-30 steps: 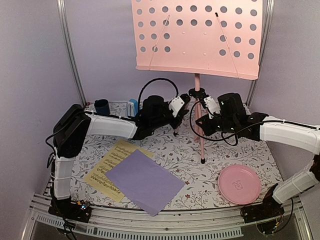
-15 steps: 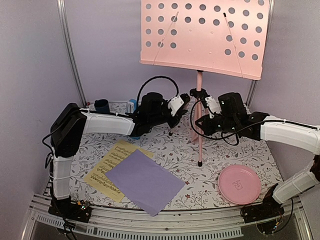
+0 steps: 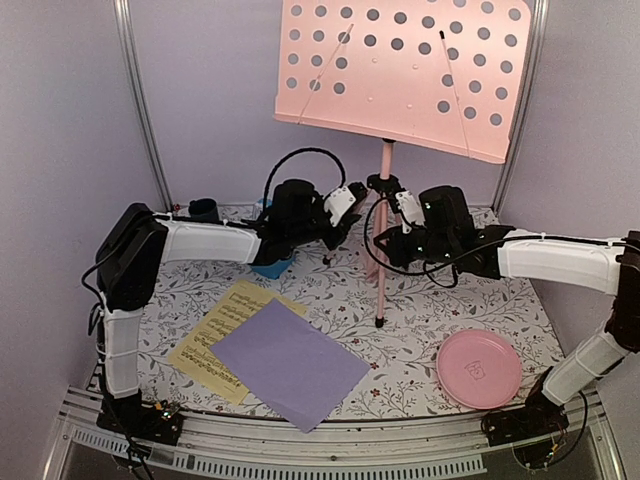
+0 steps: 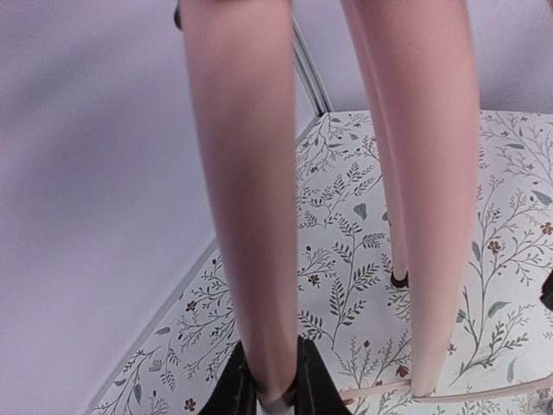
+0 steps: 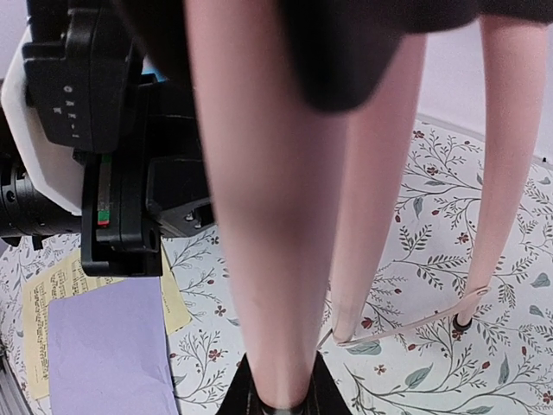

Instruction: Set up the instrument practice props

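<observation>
The pink music stand's perforated desk [image 3: 400,70] stands high over its pole [image 3: 385,190], tilted a little. My left gripper [image 3: 335,215] is shut on one tripod leg [image 4: 259,259], which runs up from between the black fingers [image 4: 238,389]. My right gripper [image 3: 390,235] is shut on another leg [image 5: 276,259]. The front foot [image 3: 380,322] is near the floral table. A lavender sheet [image 3: 290,362] lies over a yellow sheet [image 3: 215,335] at the front left. The blue metronome [image 3: 272,268] is mostly hidden behind my left arm.
A round pink plate [image 3: 478,368] lies at the front right. A small dark blue cup [image 3: 205,210] stands at the back left by the wall. Metal frame posts [image 3: 140,100] and lavender walls close in the back and sides.
Both grippers have shifted left with the stand's legs in them. The front foot has slid left and the desk now tilts more.
</observation>
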